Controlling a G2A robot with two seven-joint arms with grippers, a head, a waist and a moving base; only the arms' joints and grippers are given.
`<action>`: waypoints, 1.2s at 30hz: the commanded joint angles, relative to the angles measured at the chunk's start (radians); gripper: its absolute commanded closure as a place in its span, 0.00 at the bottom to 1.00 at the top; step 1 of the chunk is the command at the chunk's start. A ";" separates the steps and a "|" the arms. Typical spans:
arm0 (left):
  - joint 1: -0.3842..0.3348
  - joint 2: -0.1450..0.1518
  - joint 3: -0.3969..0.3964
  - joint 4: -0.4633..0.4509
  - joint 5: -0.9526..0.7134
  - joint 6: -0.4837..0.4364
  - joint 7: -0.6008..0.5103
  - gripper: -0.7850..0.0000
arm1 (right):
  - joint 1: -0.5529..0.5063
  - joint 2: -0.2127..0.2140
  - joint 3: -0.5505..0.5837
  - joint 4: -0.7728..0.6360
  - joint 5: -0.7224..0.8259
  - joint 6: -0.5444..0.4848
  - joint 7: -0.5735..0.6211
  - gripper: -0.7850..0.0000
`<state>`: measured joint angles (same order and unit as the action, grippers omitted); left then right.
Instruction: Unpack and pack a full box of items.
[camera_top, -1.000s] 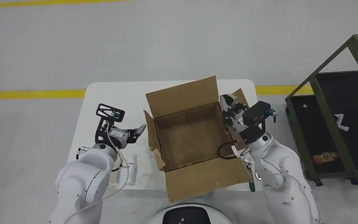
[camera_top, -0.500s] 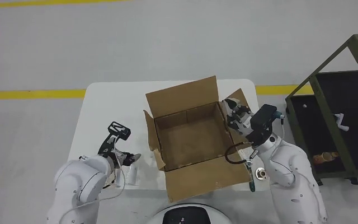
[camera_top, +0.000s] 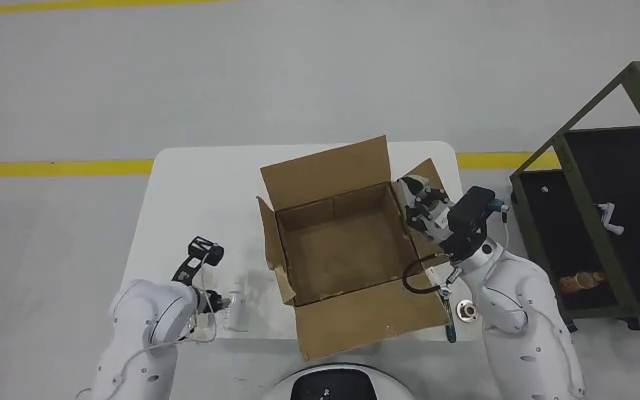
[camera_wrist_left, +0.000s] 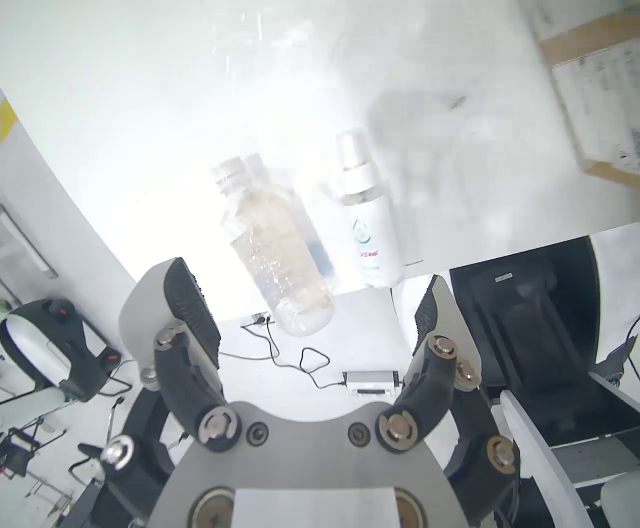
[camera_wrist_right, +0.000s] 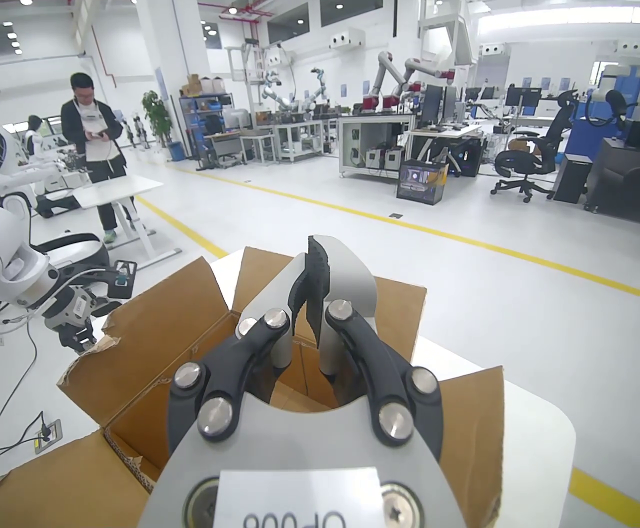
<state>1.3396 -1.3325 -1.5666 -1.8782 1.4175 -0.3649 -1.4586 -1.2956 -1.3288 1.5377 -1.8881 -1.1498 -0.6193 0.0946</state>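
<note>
The open cardboard box (camera_top: 325, 170) stands mid-table, and its inside looks bare. Two bottles lie side by side at the table's front edge, left of the box: a clear plastic bottle (camera_wrist_left: 275, 250) and a white spray bottle (camera_wrist_left: 367, 220) (camera_top: 237, 303). My left gripper (camera_wrist_left: 310, 305) (camera_top: 213, 300) hangs open just off that edge, pointing at the bottles with nothing between its fingers. My right gripper (camera_wrist_right: 315, 285) (camera_top: 420, 198) is shut above the box's right flap (camera_wrist_right: 470, 400), and nothing shows between its pads.
The white table (camera_top: 200, 190) has free room left of the box. A dark green cart (camera_top: 590, 220) stands on the floor to the right. The box's front flap (camera_top: 360, 320) overhangs the table's front edge.
My left arm has drawn back from beside the box to the table's front edge, by the bottles. My right gripper shifted slightly right along the flap, then kept still.
</note>
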 joint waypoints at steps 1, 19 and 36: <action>-0.006 0.009 0.006 0.056 0.000 0.002 0.001 0.00 | 0.000 0.000 0.000 0.000 0.000 0.000 0.000 1.00; -0.022 0.028 0.027 0.159 0.005 0.009 0.027 0.00 | -0.006 0.005 -0.012 -0.006 0.005 0.016 -0.005 1.00; -0.107 0.052 -0.075 0.401 -0.079 0.078 0.151 0.00 | -0.016 0.020 -0.030 -0.009 0.020 0.035 0.003 1.00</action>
<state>1.2346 -1.2821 -1.6402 -1.4860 1.3357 -0.2853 -1.3104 -1.3121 -1.3094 1.5083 -1.8983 -1.1309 -0.5840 0.0977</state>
